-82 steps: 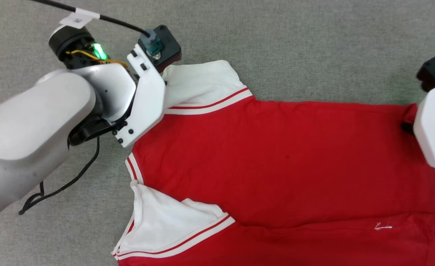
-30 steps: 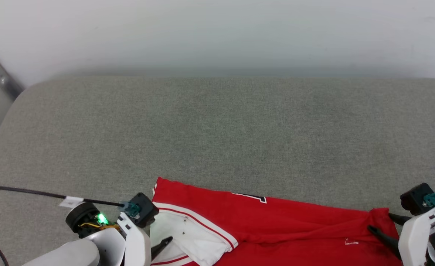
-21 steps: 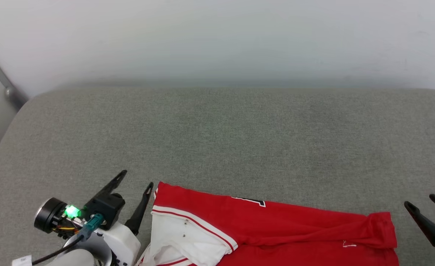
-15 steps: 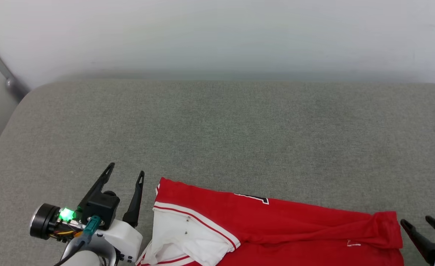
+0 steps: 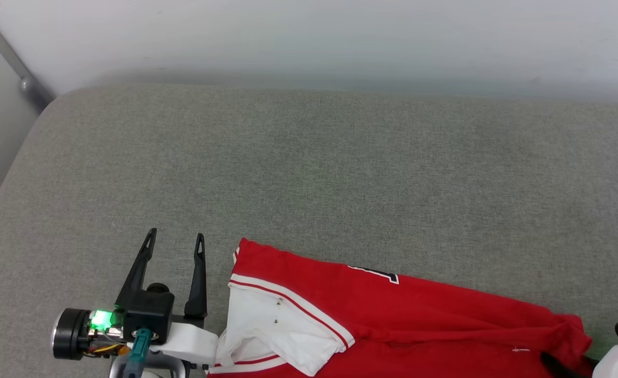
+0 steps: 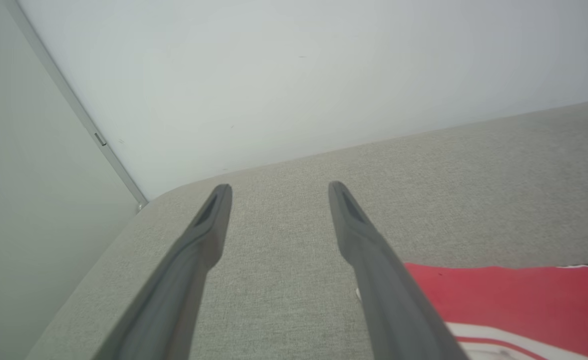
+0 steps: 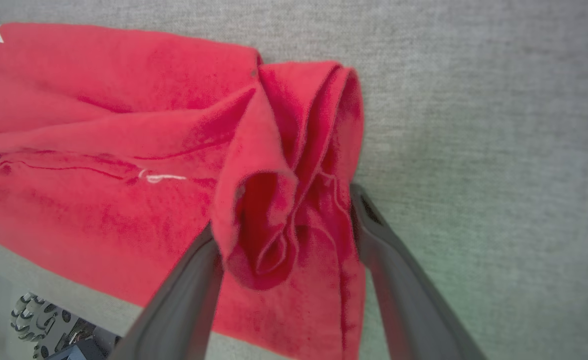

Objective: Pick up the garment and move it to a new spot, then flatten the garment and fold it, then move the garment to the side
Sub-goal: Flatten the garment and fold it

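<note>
Right now I have the red jersey lying along the near edge of the grey upholstered surface, folded over on itself lengthwise. It runs from just beside my left claw across to the right claw at the near right corner. Its white sleeve, edged with red-and-white stripe trim, sits crumpled at the left end. A sliver of the black, white-outlined number peeks out along the far edge, and the small white embroidered mark shows near the right end.

My left claw hovers over bare upholstery just left of the sleeve. Its two dark fingers are spread wide with nothing between them, and they point toward the far white wall. A green light glows on that wrist.

Through the right wrist camera, my right claw is spread just as wide. The bunched, rolled-up right end of the jersey sits between its fingers. The cloth brushes both fingers but looks loose rather than pinched.
</note>
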Available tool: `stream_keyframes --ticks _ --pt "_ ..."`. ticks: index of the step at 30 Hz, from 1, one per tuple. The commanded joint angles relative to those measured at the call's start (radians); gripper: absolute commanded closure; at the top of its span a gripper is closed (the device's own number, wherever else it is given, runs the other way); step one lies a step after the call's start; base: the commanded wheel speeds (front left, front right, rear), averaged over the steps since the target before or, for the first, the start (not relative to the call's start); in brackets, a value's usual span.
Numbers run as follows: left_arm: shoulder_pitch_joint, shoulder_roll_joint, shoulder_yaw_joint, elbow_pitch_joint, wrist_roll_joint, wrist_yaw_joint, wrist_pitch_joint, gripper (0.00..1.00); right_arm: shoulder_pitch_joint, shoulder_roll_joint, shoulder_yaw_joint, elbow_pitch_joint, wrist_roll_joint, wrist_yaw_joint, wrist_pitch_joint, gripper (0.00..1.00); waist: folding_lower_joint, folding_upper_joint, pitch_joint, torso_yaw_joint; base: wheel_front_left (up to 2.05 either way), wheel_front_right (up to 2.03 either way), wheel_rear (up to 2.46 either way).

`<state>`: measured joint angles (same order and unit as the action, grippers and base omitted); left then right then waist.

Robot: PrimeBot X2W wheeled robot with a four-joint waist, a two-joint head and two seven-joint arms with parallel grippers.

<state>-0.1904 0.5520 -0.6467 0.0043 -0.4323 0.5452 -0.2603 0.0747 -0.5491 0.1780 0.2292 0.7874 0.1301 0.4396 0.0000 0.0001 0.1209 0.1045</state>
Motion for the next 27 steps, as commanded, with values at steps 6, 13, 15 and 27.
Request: stream_keyframes --ticks 6,13,15,27 --pt "0.081 -0.109 0.121 0.005 0.109 -0.034 -0.007 0.00 -0.002 0.047 0.117 0.011 0.052 0.006 0.067 0.00 0.0000 -0.0001 0.008 0.008 0.00 0.00 0.00" --pt "0.153 -0.191 0.228 0.004 0.211 -0.076 -0.006 0.00 -0.038 0.012 0.114 0.012 0.079 0.006 0.038 1.00 0.0000 -0.0001 -0.012 0.001 0.00 0.00 0.00" --pt "0.170 -0.208 0.252 0.001 0.233 -0.090 -0.006 0.00 -0.051 -0.013 0.095 0.019 0.084 0.000 0.024 1.00 0.0000 -0.0001 -0.020 -0.003 0.00 0.00 0.00" --pt "0.250 -0.259 0.329 -0.004 0.329 -0.168 -0.006 0.00 -0.068 -0.145 -0.006 0.071 0.105 0.000 0.029 1.00 0.0000 -0.0001 -0.067 -0.022 0.00 0.00 0.00"
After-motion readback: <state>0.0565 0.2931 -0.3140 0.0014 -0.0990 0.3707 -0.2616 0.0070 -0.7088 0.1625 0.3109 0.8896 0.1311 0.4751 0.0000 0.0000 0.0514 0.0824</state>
